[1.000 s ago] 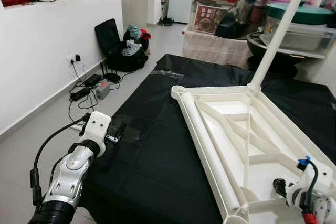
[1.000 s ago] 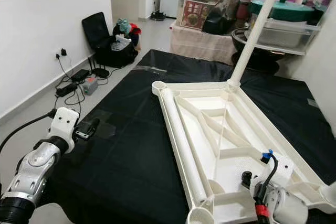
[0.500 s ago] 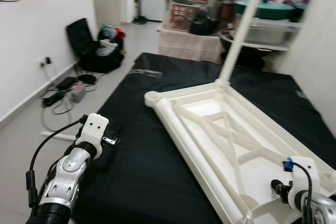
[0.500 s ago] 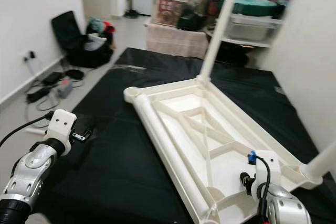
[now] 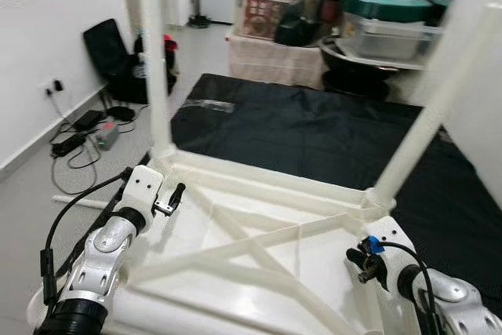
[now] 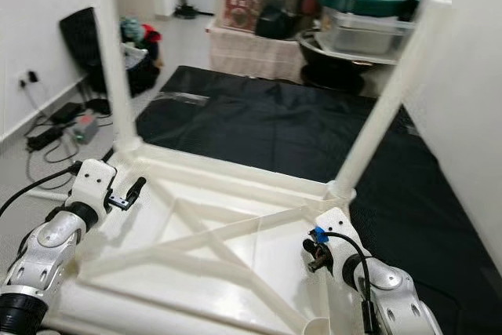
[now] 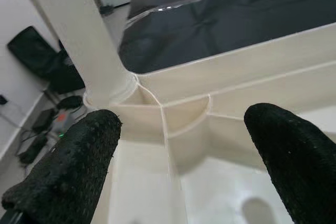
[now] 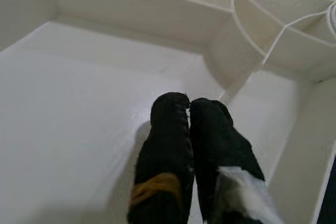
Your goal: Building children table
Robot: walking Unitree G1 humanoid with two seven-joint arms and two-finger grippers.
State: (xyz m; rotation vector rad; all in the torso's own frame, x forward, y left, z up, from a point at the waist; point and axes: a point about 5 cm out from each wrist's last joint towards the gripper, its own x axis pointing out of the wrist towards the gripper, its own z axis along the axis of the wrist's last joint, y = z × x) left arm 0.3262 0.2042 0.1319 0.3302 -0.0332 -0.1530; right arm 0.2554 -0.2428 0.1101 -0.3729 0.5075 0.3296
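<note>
Black cover (image 5: pixel 314 127) on a raised surface in a cluttered room | white plastic table (image 5: pixel 259 249) upside down on it, two legs (image 5: pixel 427 107) pointing up | left gripper (image 7: pixel 178 145) fingers apart near a corner socket; right gripper (image 8: pixel 190 109) pressed together over underside | probably light, rigid, slippery; grip ribs or rim | long axis unclear.

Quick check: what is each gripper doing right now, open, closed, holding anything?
Left gripper: open, holding nothing, over the upturned white table near a leg.
Right gripper: closed on nothing, fingertips inside the table's underside.
</note>
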